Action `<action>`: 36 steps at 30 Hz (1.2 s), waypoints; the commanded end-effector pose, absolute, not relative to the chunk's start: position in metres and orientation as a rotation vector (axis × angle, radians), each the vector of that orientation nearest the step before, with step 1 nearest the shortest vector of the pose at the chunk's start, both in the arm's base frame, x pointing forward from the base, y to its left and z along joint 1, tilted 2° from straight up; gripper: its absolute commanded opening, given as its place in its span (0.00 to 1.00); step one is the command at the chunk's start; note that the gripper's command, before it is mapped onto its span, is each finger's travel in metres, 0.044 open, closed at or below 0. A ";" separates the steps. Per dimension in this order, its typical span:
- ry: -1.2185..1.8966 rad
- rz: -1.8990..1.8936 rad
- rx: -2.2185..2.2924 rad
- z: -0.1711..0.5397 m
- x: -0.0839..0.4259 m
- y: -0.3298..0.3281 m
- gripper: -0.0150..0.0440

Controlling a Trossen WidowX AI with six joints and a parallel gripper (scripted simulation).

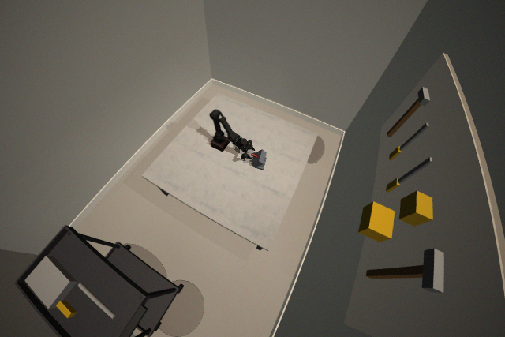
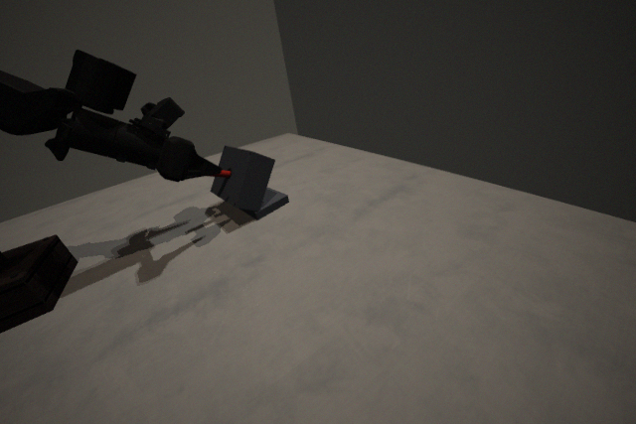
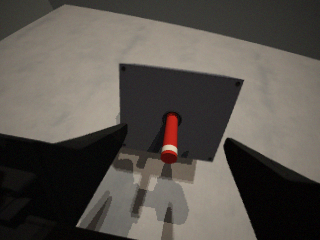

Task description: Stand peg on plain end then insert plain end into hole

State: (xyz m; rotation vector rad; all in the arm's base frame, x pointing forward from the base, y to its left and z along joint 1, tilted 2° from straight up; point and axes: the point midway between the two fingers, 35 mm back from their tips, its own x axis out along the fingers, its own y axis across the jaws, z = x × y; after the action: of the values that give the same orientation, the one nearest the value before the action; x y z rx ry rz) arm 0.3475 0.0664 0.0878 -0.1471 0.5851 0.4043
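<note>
The red peg (image 1: pixel 254 155) (image 2: pixel 225 173) (image 3: pixel 171 135) has its plain end inside the hole (image 3: pixel 179 120) of the sloped dark grey panel (image 1: pixel 259 160) (image 2: pixel 260 170) (image 3: pixel 142 95). Its white-banded end sticks out toward the arm. How deep the plain end sits is hidden. My gripper (image 1: pixel 251 152) (image 2: pixel 219 172) (image 3: pixel 175 135) is open wide and holds nothing. In the wrist view one finger stands on each side of the peg with a gap to it, short of the panel face.
The panel stands on the pale table (image 1: pixel 228 194) (image 2: pixel 410 280) (image 3: pixel 45 65). The arm's base (image 1: pixel 219 144) (image 2: pixel 31 275) is on the same table. Away from the table are a dark cart (image 1: pixel 91 271) and a wall board with tools (image 1: pixel 465 211).
</note>
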 end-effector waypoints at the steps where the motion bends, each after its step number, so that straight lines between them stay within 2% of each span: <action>1: 0.581 0.409 -0.152 0.091 0.344 0.065 1.00; 36: 0.577 0.405 -0.150 0.112 0.321 0.052 1.00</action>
State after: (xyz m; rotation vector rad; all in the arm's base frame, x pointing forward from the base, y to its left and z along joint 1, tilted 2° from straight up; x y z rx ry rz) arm 0.3238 0.0531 0.1089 -0.1452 0.5824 0.4007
